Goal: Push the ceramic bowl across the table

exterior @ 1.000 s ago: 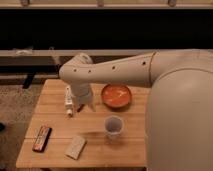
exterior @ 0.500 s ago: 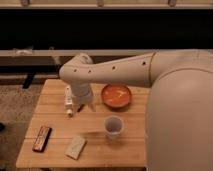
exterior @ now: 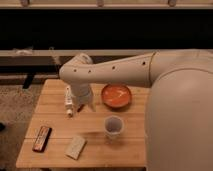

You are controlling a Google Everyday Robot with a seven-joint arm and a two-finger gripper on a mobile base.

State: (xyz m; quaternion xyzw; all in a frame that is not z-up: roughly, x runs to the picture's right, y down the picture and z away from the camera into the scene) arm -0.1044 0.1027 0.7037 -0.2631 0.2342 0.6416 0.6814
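The ceramic bowl (exterior: 116, 95) is orange-red, round and shallow, and sits on the light wooden table (exterior: 55, 95) toward the back, right of the middle. My gripper (exterior: 69, 105) hangs down from the white arm over the left-middle of the table, to the left of the bowl and apart from it. The arm's wrist is above the gripper. A translucent whitish cup (exterior: 113, 127) stands in front of the bowl.
A dark red and black bar-shaped packet (exterior: 42, 138) lies near the front left corner. A pale flat packet (exterior: 75, 147) lies near the front edge. My large white arm covers the table's right side. A dark shelf runs behind the table.
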